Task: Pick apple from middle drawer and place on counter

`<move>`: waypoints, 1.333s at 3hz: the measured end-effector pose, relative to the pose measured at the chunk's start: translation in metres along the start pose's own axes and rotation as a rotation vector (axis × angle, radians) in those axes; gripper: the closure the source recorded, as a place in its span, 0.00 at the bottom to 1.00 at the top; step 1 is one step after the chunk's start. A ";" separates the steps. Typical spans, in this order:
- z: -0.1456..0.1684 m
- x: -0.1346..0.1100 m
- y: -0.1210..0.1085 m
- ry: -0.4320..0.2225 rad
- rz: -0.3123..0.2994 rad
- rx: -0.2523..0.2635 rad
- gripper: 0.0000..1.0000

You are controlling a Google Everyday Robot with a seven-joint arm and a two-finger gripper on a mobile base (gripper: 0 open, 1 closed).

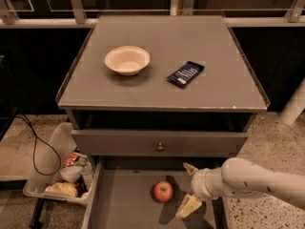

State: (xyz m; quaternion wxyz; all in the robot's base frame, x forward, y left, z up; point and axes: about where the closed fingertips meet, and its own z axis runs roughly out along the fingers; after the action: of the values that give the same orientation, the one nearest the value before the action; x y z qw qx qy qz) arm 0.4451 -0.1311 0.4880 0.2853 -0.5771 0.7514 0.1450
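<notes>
The red apple [163, 191] lies on the flat floor of the open middle drawer [125, 209], near its centre. My gripper [188, 187] reaches in from the right on a white arm and sits just right of the apple, apart from it. Its two cream fingers are spread open, one [190, 168] above and one [189, 206] below, with nothing between them. The grey counter [224, 87] is above the drawers.
A cream bowl [127, 59] and a dark blue snack packet [186, 74] rest on the counter. A grey drawer front with a round knob [160, 147] sits just above the open drawer. A clear bin of clutter [62, 175] and a black cable [37, 147] are on the floor at left.
</notes>
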 end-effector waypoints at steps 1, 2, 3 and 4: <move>0.027 0.003 0.005 -0.038 0.027 -0.029 0.00; 0.053 0.006 0.009 -0.073 0.044 -0.052 0.00; 0.077 0.009 0.014 -0.102 0.058 -0.072 0.00; 0.095 0.005 0.014 -0.131 0.062 -0.079 0.00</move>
State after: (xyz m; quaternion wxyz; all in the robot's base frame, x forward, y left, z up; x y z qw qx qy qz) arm 0.4558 -0.0787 0.4075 0.3063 -0.5536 0.7423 0.2208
